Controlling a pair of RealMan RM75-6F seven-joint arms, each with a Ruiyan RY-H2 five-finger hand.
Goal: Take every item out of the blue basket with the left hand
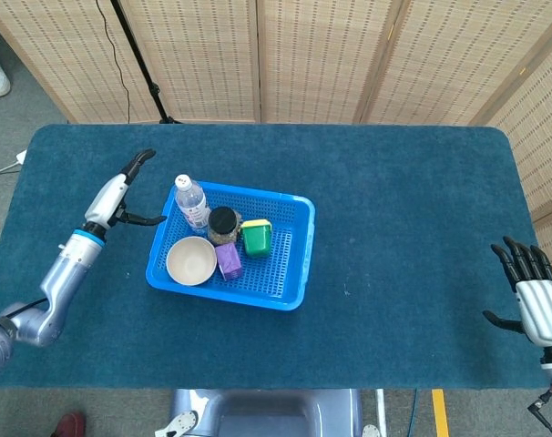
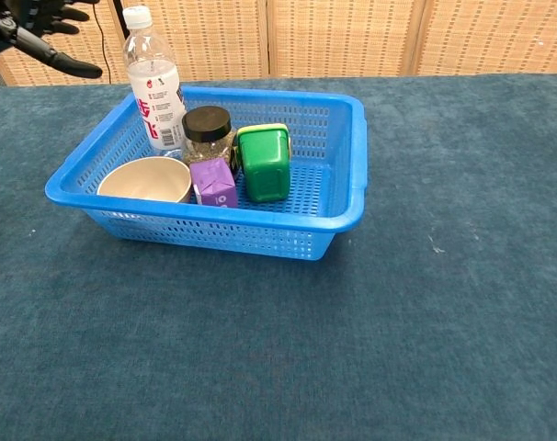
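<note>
The blue basket (image 1: 294, 238) (image 2: 347, 197) sits left of the table's middle. In it stand a clear water bottle (image 1: 192, 202) (image 2: 154, 87) at the back left corner, a black-lidded jar (image 1: 223, 224) (image 2: 209, 136), a green container (image 1: 256, 237) (image 2: 265, 163), a purple box (image 1: 229, 260) (image 2: 212, 183) and a beige bowl (image 1: 191, 261) (image 2: 147, 180). My left hand (image 1: 121, 189) (image 2: 35, 28) hovers open just left of the bottle, fingers spread, not touching it. Open and holding nothing, my right hand (image 1: 535, 293) is at the table's far right edge.
Blue carpet-like cloth covers the table (image 1: 394, 209). Woven screens (image 1: 322, 55) stand behind it, with a black stand leg (image 1: 139, 55) at the back left. Open cloth lies all around the basket.
</note>
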